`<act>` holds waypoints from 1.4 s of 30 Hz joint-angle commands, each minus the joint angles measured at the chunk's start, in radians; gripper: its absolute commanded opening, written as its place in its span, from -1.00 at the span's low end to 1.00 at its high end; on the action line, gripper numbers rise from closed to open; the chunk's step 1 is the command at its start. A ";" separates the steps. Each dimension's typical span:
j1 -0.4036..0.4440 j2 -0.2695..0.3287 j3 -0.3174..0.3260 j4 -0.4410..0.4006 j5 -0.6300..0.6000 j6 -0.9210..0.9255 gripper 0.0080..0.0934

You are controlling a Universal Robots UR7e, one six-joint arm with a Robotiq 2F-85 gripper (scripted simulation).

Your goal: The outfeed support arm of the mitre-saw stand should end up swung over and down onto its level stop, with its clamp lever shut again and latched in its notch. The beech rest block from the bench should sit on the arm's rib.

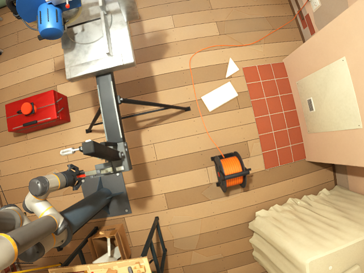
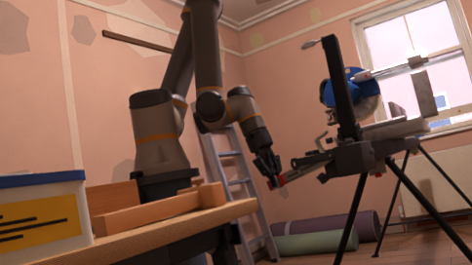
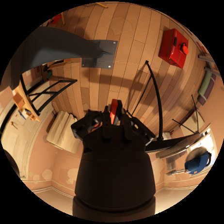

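At the end of the mitre-saw stand (image 1: 111, 117) the dark outfeed arm (image 2: 339, 87) stands upright above its hinge block (image 2: 350, 158). The clamp lever (image 2: 304, 165) sticks out from the block towards me, and it ends in a red tip (image 3: 114, 112). My gripper (image 2: 273, 179) is closed on that red tip; the wrist camera shows the tip between the fingers (image 3: 113, 118). From above the gripper (image 1: 78, 175) lies left of the lever (image 1: 103, 171). Beech blocks (image 2: 156, 207) lie on the bench in the foreground, far from the gripper.
Behind the stand are a ladder (image 2: 229, 180) against the wall and rolled mats (image 2: 317, 234) on the floor. A red toolbox (image 1: 36, 111) sits left of the stand. An orange cable reel (image 1: 232, 171) and its cord lie to the right. The blue saw (image 1: 48, 17) tops the stand.
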 commanded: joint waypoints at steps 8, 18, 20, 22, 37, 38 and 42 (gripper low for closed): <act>0.033 0.152 0.006 -0.215 -0.048 0.024 -1.00; 0.072 0.334 -0.004 -0.451 -0.109 0.047 -1.00; 0.079 0.366 -0.008 -0.490 -0.121 0.051 -1.00; 0.085 0.395 -0.012 -0.527 -0.132 0.054 -1.00; 0.118 0.546 -0.044 -0.704 -0.192 0.067 -1.00; 0.120 0.551 -0.046 -0.710 -0.195 0.067 -1.00; 0.124 0.569 -0.051 -0.731 -0.203 0.068 -1.00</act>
